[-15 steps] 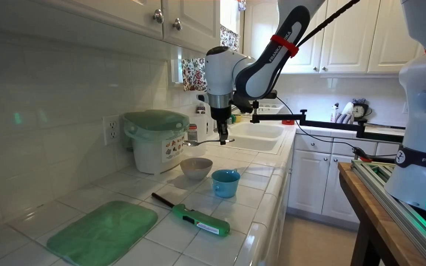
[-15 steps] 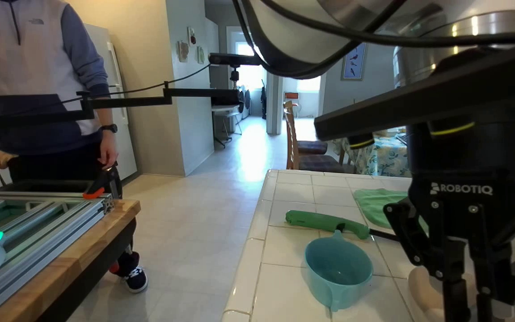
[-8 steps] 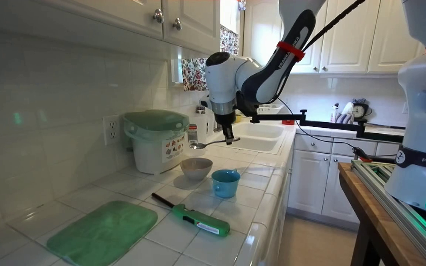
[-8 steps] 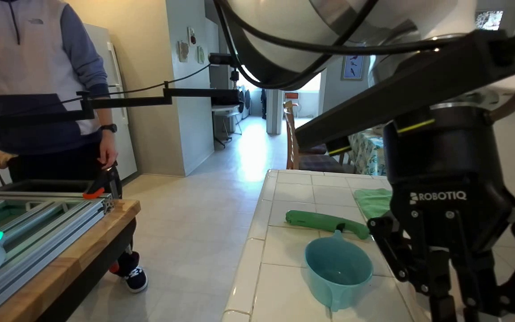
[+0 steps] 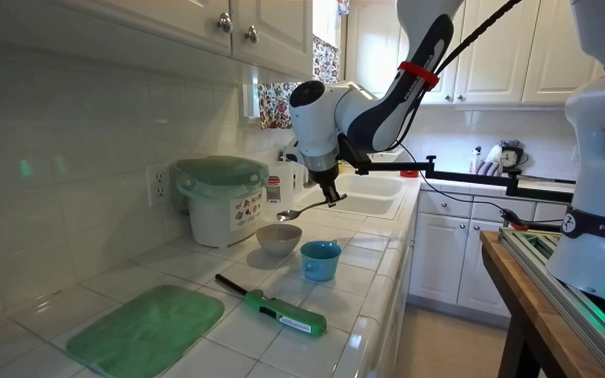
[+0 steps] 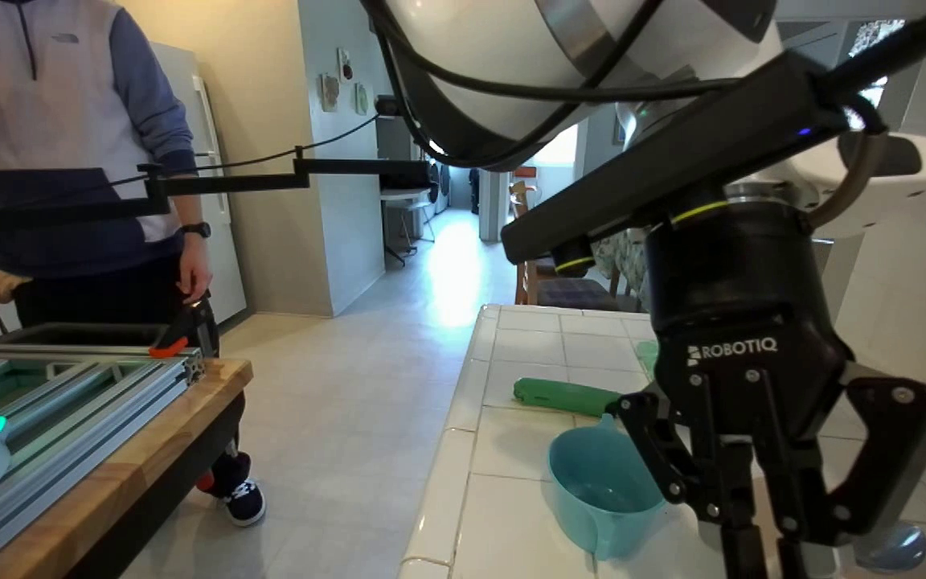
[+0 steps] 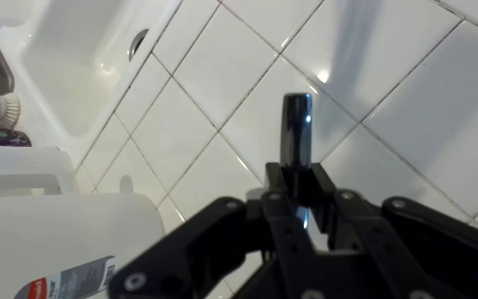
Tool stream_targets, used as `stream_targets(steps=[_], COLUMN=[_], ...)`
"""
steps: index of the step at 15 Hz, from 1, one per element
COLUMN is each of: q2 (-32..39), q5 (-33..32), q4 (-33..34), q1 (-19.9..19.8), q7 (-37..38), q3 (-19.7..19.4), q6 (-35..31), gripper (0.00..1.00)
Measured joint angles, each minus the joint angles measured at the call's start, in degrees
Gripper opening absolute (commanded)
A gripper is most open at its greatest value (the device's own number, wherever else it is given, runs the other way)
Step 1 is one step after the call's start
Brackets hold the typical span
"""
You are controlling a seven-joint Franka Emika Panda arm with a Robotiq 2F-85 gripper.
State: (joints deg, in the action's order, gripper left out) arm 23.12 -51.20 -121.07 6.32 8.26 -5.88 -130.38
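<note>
Gripper (image 5: 331, 202) clamped on metal spoon (image 7: 296, 128) by hndl., spoon up off white-tile ctr. (image 5: 218, 362), tilted head-down, head shows above pale bowl (image 5: 279, 241) in an ext. view, blue cup (image 5: 321, 262) near bowl, grn. utility lighter (image 5: 287, 313) btwn cup & grn. cloth (image 5: 147, 328)

Counter (image 5: 250, 338) seen from opposite ends, blue cup (image 5: 321, 261) in both exterior views, wrist view close, downward

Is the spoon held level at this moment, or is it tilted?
Tilted: in an exterior view, the spoon in the end effector slants, its scoop end lower than its handle end.
</note>
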Motion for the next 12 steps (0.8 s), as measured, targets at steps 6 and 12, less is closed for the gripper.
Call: stream_targets(steps=[6, 12], q2=[0.3, 0.6], q5=[-3.3, -3.5], q4=[0.1, 0.4], q1=[0.2, 0.2], q7=[0.0, 0.0], q3=[2.7, 3.0], q6=[4.2, 4.5], gripper=[0.19, 0.05])
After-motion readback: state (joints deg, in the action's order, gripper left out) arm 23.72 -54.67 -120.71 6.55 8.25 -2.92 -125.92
